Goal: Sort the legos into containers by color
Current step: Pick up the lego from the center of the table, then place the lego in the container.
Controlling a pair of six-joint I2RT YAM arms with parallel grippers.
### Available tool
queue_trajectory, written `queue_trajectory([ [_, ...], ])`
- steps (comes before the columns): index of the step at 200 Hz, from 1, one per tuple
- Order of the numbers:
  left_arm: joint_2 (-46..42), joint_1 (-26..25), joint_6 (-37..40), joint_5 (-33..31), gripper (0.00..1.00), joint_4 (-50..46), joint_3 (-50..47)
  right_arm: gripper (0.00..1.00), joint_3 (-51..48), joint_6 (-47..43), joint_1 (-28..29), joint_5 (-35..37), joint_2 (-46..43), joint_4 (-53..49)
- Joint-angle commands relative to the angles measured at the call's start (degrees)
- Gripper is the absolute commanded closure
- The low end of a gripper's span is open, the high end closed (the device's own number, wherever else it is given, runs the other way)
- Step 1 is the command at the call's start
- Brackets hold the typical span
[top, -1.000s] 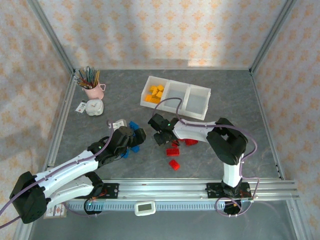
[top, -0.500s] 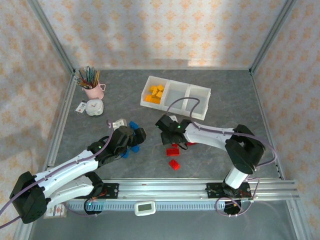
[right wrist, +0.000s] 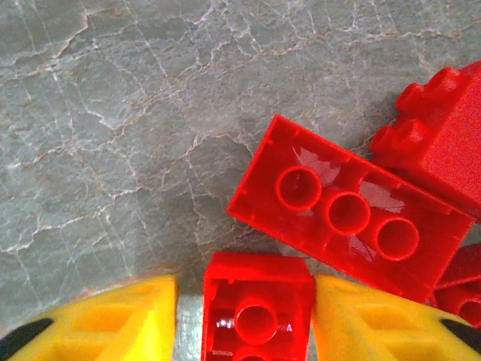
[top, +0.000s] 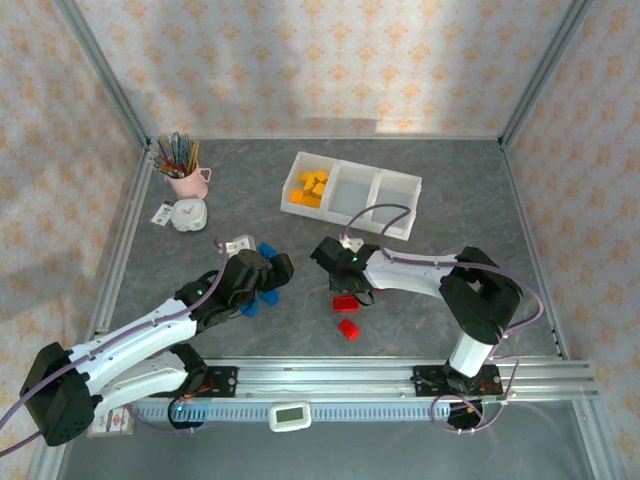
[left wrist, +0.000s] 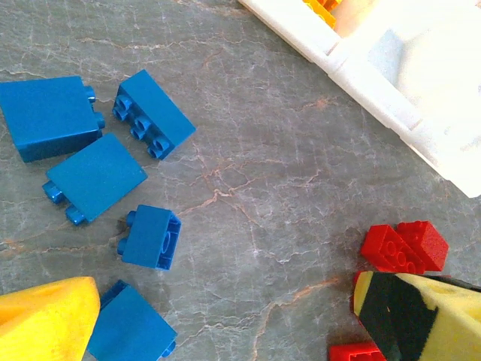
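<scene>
Yellow legos (top: 308,188) lie in the left bin of the containers (top: 395,205), a white three-bin tray. Several blue legos (left wrist: 94,177) lie under my left gripper (top: 268,275), which hangs open and wide over the table (left wrist: 233,323) with nothing between its fingers. Red legos (top: 345,303) lie in front of the right arm. My right gripper (right wrist: 246,316) straddles a small upturned red brick (right wrist: 258,304) on the table. Its right finger (right wrist: 376,323) touches the brick, and a thin gap shows beside its left finger (right wrist: 113,323). A long red brick (right wrist: 349,218) lies just beyond.
A pink cup of pencils (top: 185,175) and a small white timer (top: 188,213) stand at the back left. A card (top: 238,245) lies by the timer. One red brick (top: 348,328) lies nearer the metal rail (top: 400,375).
The right arm has swung its elbow outward and moved its gripper over to the red legos, its jaws widening and then narrowing round the small red brick. The left arm has not moved.
</scene>
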Motion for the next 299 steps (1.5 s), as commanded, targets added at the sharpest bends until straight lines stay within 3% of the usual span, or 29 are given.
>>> queue_trajectory([
  [1,-0.85,-0.25,0.95,0.03,0.01,-0.77,1.40,0.58,-0.36,1.05,0.45,2.59,1.50,1.41],
  [48,-0.05,-0.25,1.04,0.37,0.01,-0.60,2.13,0.70,2.36,-1.62,0.48,3.74,1.22,-0.19],
  [87,-0.43,-0.08,2.20,-0.78,0.01,-0.47,4.24,0.70,9.12,-6.11,0.13,8.32,-2.61,-2.82],
  [108,0.43,0.26,3.34,-1.58,0.01,-0.42,6.66,0.70,13.43,-9.55,-3.34,9.29,-2.34,-1.83],
  [140,3.93,1.13,4.97,-1.90,0.01,1.05,10.62,0.69,21.12,-14.12,-10.13,7.21,3.50,1.33],
  [226,11.49,2.82,6.51,-1.74,0.01,6.17,15.02,0.63,44.44,-22.04,-19.51,9.37,25.16,0.62],
  [258,11.66,2.89,6.68,-1.47,0.01,5.75,15.30,0.53,44.72,-23.18,-19.60,10.09,23.35,0.45],
  [299,11.23,2.61,6.48,-0.78,0.01,3.65,15.71,0.47,34.17,-24.31,-18.87,4.04,14.00,2.97],
])
